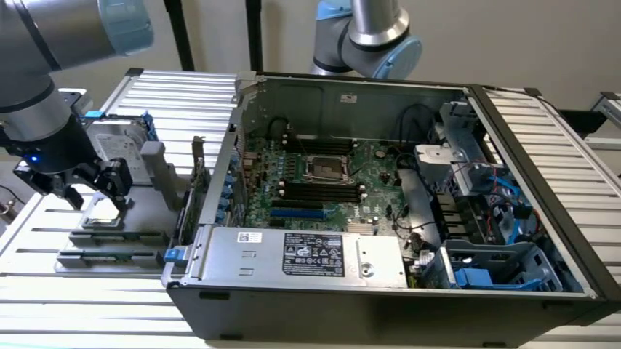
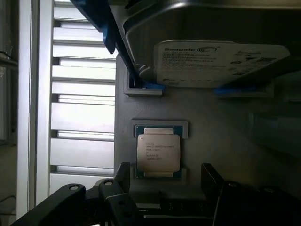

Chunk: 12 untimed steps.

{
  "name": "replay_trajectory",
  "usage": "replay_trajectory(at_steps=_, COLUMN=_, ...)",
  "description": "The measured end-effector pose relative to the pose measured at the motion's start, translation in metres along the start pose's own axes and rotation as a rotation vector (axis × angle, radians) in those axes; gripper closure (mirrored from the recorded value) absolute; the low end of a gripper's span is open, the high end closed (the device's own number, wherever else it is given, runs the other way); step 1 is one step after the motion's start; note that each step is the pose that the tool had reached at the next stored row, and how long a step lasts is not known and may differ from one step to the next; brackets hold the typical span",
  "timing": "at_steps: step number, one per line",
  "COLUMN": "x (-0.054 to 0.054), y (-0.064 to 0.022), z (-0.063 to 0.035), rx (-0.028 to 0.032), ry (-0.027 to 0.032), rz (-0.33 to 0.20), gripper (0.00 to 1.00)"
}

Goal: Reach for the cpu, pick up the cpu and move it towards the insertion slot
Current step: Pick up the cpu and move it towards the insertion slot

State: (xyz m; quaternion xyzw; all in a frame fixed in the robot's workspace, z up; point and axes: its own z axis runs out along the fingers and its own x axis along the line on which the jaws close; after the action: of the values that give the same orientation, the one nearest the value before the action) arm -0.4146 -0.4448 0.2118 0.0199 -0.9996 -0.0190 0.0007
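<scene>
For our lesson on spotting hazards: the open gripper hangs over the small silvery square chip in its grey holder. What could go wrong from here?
The small silvery square cpu sits recessed in the grey holder; the open black gripper might catch the rim and tilt it. The grey labelled hard drive stands close; the gripper could clip it.

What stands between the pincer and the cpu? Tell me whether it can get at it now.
Probably yes. The pincer hangs open right above the cpu, which lies bare in its grey holder; the hard drive stands off to one side, not over it.
</scene>
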Motion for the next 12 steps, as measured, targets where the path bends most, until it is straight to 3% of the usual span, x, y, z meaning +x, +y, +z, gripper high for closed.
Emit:
replay_trajectory(at_steps=7, x=0.0, y=0.0044, z=0.0129, rx=0.0, ry=0.0003, rz=0.0, gripper=0.29)
replay_trajectory(at_steps=12, x=0.0, y=0.0084, z=0.0179, rx=0.0037, ry=0.0054, rz=0.0, gripper=0.29)
